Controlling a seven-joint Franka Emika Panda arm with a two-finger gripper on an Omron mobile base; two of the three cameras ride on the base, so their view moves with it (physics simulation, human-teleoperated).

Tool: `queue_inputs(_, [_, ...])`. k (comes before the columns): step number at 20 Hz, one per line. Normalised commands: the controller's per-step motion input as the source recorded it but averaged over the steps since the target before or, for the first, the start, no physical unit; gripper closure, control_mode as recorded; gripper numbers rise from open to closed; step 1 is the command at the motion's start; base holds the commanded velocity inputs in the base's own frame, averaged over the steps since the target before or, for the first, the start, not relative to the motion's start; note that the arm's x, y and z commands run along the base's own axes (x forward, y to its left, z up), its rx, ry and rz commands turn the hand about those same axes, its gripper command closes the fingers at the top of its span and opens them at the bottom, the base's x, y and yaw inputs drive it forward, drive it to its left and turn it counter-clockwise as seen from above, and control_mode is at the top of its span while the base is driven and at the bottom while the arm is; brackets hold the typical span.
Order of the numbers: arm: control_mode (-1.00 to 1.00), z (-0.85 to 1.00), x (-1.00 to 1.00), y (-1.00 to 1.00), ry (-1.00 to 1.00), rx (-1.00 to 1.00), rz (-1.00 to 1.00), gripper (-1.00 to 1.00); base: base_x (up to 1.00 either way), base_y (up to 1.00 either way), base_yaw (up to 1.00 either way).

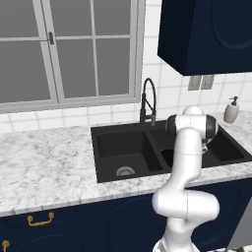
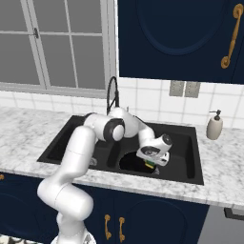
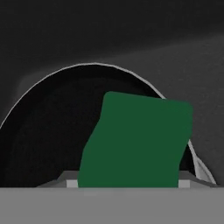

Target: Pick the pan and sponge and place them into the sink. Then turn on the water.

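The sink [image 2: 190, 167] is seen set in the marble counter [image 1: 44, 167], its two black basins side by side. The left basin lies bare but for its drain [image 1: 125, 171]. The faucet [image 2: 113, 97] stands behind the divider, and no water is seen running from it. A soap bottle [image 2: 214, 126] stands on the counter to the right of the sink.

The pan [image 2: 131, 162] is already lying in the right basin; in the hand view its thin pale rim is seen curving round a dark inside.

The arm is bent down into that basin, and the gripper [image 2: 152, 164] is held just above the pan. The sponge [image 3: 135, 140] is seen between the jaws, green face toward the hand camera, with a glimpse of green and yellow under the hand in the right base view. The jaws are judged to be closed on the sponge at about its own width; whether it already rests on the pan cannot be told.

The step in hand is taken to be the placing of the sponge. Next, the jaws would have to be spread to let it drop, the hand raised clear of the basin, and the faucet's handle reached to start the water.
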Motion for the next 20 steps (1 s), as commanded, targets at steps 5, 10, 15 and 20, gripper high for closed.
queue_inputs(5, [-1.0, -0.47, 0.11, -0.11, 0.02, 0.0, 0.0, 1.0, 0.0, 0.0, 0.0])
queue_inputs(10, [-1.0, -0.21, 0.05, 0.0, 0.0, -0.01, 0.0, -1.0, 0.0, 0.0, 0.0])
queue_inputs(15, [-1.0, 0.2, 0.0, 0.06, 0.0, 0.0, 0.0, -1.0, 0.0, 0.0, 0.0])
queue_inputs(20, [-1.0, 0.27, 0.0, 0.16, 0.0, 0.0, 0.0, -1.0, 0.0, 0.0, 0.0])
